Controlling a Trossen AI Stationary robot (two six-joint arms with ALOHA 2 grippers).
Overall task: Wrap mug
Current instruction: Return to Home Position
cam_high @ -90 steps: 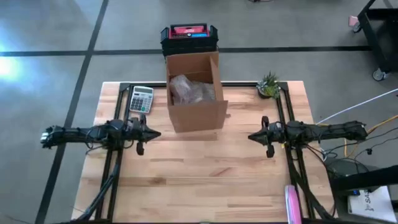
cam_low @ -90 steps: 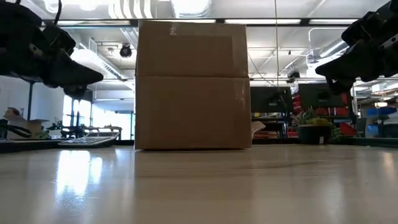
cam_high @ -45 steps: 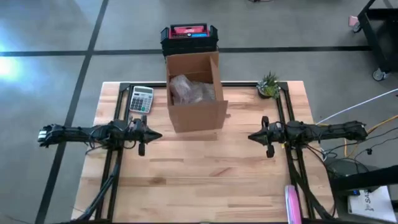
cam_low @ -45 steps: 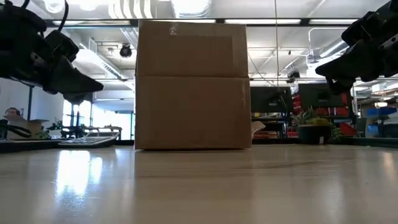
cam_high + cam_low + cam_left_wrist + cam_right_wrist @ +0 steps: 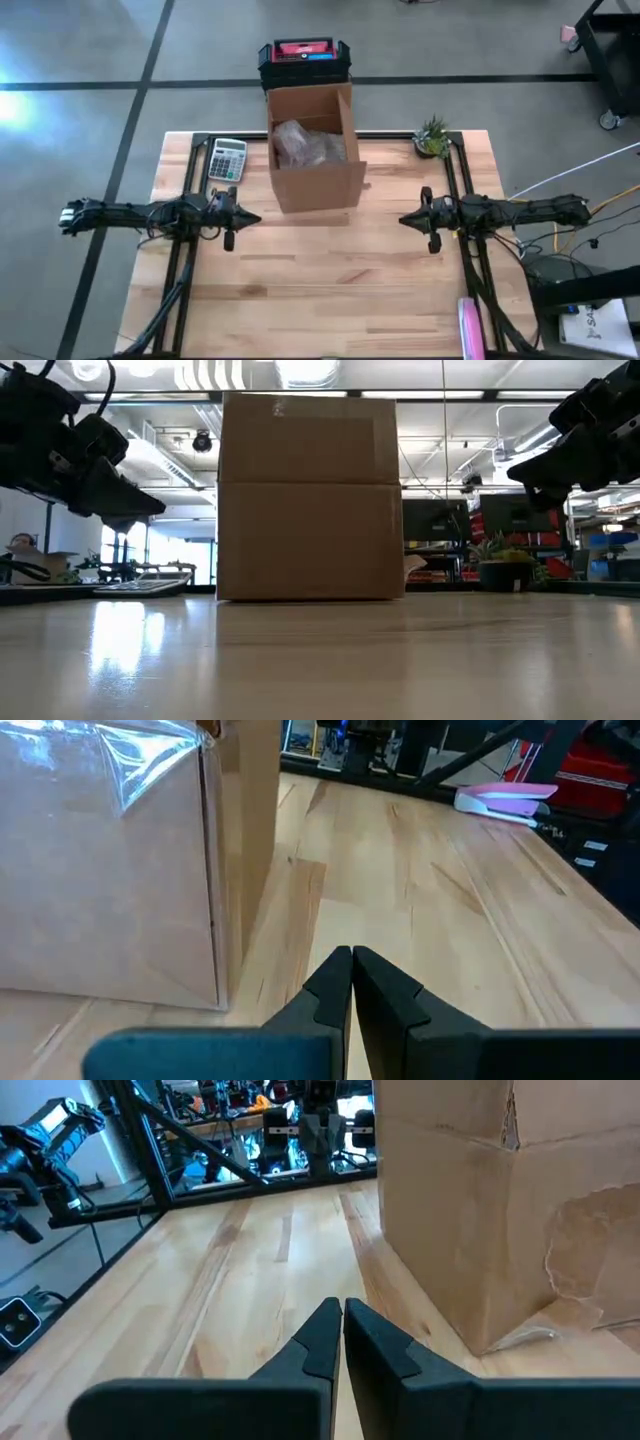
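Observation:
An open-topped cardboard box (image 5: 313,150) stands on its base at the far middle of the table. Inside it lies a bundle of clear wrapping (image 5: 308,143); the mug itself does not show. My left gripper (image 5: 252,217) hovers shut above the table, to the left of the box's near left corner, and points toward the table's right edge. My right gripper (image 5: 403,219) hovers shut to the right of the box's near right corner and points toward the left edge. In both wrist views the fingertips (image 5: 352,952) (image 5: 342,1305) meet with nothing between them.
A calculator (image 5: 227,159) lies to the left of the box, and a small potted plant (image 5: 432,137) stands at the far right. Behind the box, past the far edge, sits a black-and-red case (image 5: 303,58). A pink object (image 5: 470,325) lies at the near right edge.
My left gripper has dipped a little lower and its tip has tilted slightly downward, still shut. My right arm and the box have kept still.

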